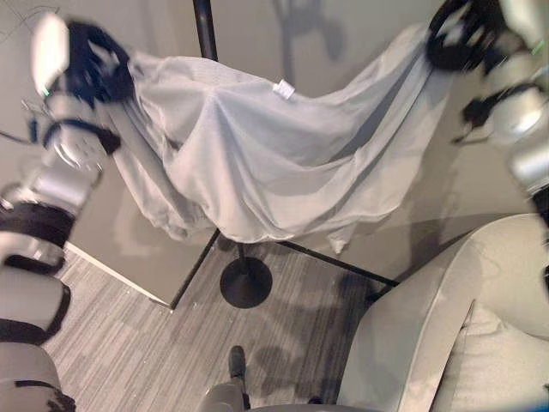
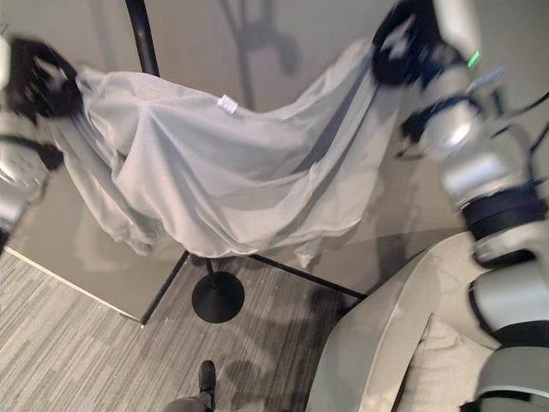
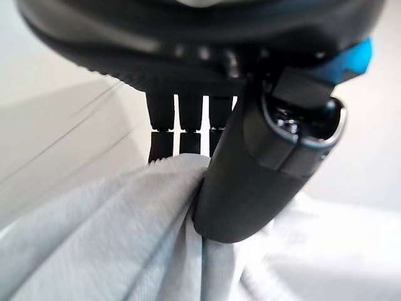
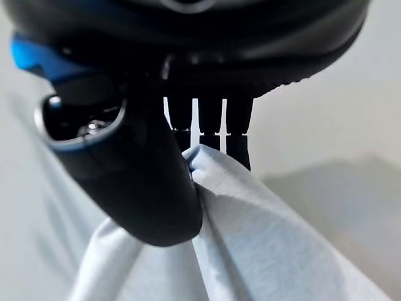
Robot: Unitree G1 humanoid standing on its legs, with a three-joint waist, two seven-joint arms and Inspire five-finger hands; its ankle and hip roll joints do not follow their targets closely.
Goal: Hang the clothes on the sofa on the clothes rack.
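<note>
A pale grey garment (image 1: 274,163) hangs spread out in the air between my two hands, draped in front of the black pole of the clothes rack (image 1: 204,30). A small white label (image 1: 284,87) sits near its top edge. My left hand (image 1: 90,69) is shut on the garment's left end, the cloth (image 3: 125,226) pinched between thumb and fingers. Up at the top right, my right hand (image 1: 463,34) is shut on the other end, where the cloth (image 4: 263,232) is pinched the same way. The garment's lower folds sag toward the rack's round base (image 1: 245,282).
The beige sofa (image 1: 446,318) fills the lower right corner. A grey wall panel with a dark frame (image 1: 334,262) stands behind the rack. Striped grey carpet (image 1: 129,343) covers the floor at the lower left.
</note>
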